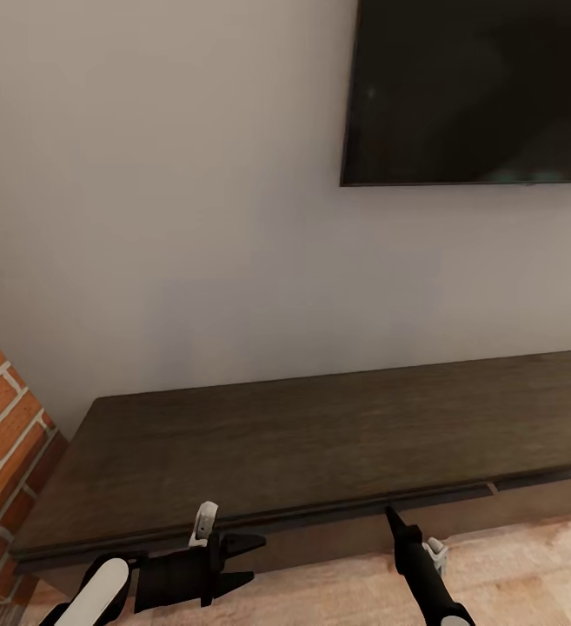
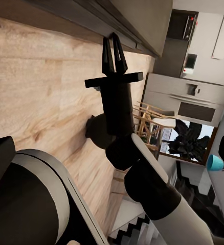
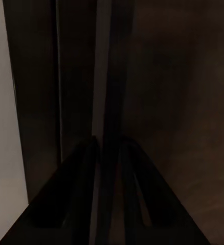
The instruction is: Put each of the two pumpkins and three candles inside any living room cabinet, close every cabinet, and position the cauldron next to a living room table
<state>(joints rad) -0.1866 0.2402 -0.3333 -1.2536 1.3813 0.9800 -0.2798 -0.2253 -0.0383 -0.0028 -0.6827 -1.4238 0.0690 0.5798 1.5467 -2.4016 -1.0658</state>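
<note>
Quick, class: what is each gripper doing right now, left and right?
Left gripper: open, holding nothing.
Right gripper: fingers nearly together at the front edge of the long dark-brown wooden cabinet; whether it grips the edge cannot be told.

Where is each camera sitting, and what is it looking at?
Head view: up on the robot's head, looking down at the cabinet, wall and TV; left gripper and right gripper show.
Left wrist view: by the left gripper, looking across the floor at the right gripper.
Right wrist view: behind the right gripper, facing the cabinet's front edge.
Shared: cabinet and right gripper.
</note>
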